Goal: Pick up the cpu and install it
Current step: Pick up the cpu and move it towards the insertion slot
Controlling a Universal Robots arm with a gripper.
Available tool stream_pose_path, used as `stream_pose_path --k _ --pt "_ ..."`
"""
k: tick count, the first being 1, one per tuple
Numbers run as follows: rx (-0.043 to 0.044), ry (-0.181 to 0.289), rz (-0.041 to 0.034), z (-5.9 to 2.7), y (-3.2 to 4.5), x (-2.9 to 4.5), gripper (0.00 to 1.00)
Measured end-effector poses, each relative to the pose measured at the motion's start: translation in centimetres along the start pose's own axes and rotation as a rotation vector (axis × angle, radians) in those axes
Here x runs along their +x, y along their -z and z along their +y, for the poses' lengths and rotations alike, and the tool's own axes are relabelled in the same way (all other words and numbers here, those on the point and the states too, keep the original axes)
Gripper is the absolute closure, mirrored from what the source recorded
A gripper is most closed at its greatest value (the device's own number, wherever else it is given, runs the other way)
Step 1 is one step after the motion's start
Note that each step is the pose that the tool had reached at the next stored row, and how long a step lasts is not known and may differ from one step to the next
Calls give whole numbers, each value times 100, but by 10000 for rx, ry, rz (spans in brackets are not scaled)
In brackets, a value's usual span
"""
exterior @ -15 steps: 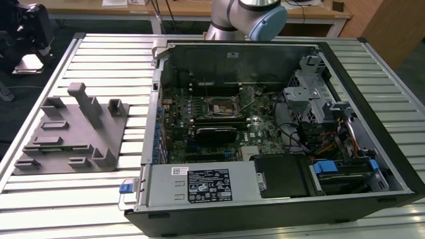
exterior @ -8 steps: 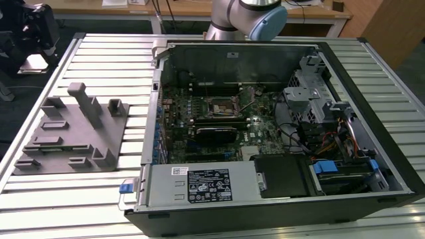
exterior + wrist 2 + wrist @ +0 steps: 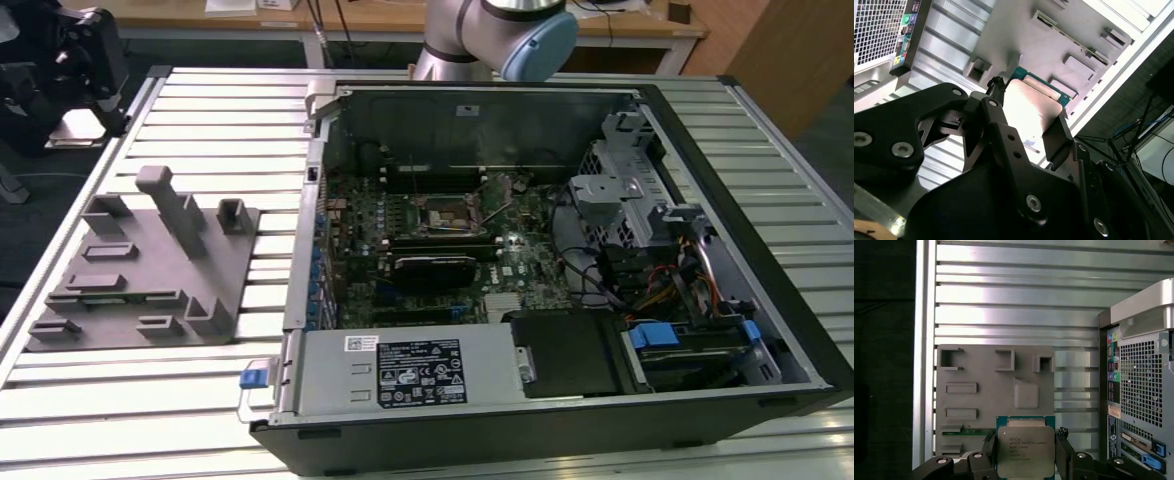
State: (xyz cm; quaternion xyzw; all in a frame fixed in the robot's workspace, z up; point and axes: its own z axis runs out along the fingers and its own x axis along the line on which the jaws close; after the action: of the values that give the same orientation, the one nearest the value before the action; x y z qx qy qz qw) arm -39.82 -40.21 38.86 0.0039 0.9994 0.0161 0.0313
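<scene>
Out on the slatted table [image 3: 200,120], in the exterior view, the open computer case [image 3: 534,435] lies on its side with the motherboard socket [image 3: 445,212] near the middle of the board. The grey fixture [image 3: 127,310] sits just beside the case on the exterior view's left, and my arm [image 3: 501,30] rises beyond the case's far wall. In the second wrist view my pincer [image 3: 1031,110] is clamped on the cpu [image 3: 1029,100], a finger [image 3: 1056,137] at each of two opposite edges, the chip held flat over the fixture and, as far as I can judge, apart from it. In the first wrist view the cpu's silvery lid faces the camera, green rim showing, with the fixture beneath it and the case's rear panel [image 3: 1144,390] near, outside the case. I reckon the chip is light, thin and stiff. Its smooth metal lid would be slippery and its underside easily damaged, so the two opposite edges are the right place for my hold, with modest squeeze and the chip kept level.
</scene>
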Motion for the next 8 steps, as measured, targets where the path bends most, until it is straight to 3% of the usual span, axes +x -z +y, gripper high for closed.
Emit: stream_pose_path --k 8 --pt "0 0 1 1 -4 -69 45"
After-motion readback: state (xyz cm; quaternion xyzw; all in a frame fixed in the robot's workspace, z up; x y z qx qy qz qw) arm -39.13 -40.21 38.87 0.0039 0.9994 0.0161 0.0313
